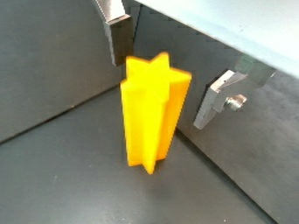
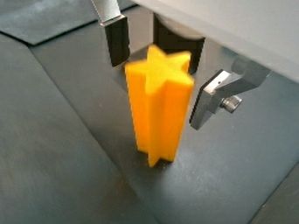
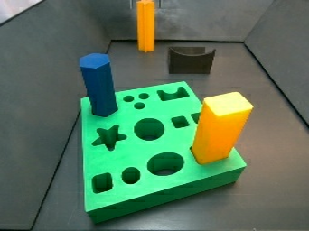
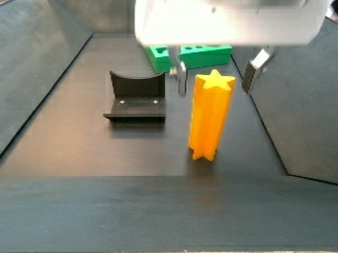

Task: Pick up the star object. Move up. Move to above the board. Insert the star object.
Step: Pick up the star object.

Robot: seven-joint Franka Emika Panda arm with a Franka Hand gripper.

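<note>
The star object (image 1: pixel 152 109) is a tall orange peg with ridged sides. It stands upright on the dark floor, and it shows in both wrist views (image 2: pixel 162 109) and both side views (image 3: pixel 145 27) (image 4: pixel 211 114). My gripper (image 1: pixel 163 70) (image 2: pixel 162 72) (image 4: pixel 214 74) is open. Its fingers (image 1: pixel 117 39) (image 2: pixel 208 101) stand either side of the peg's upper part with gaps on both sides. The board (image 3: pixel 157 194) is a thick green block with shaped holes. In a side view it lies near the camera, far from the peg. It shows behind the gripper in a side view (image 4: pixel 165 56).
A blue hexagonal peg (image 3: pixel 99 86) and a thick yellow-orange square block (image 3: pixel 220 126) stand in the board. The dark fixture (image 3: pixel 190 60) (image 4: pixel 134 99) stands on the floor near the star object. Sloping grey walls enclose the floor.
</note>
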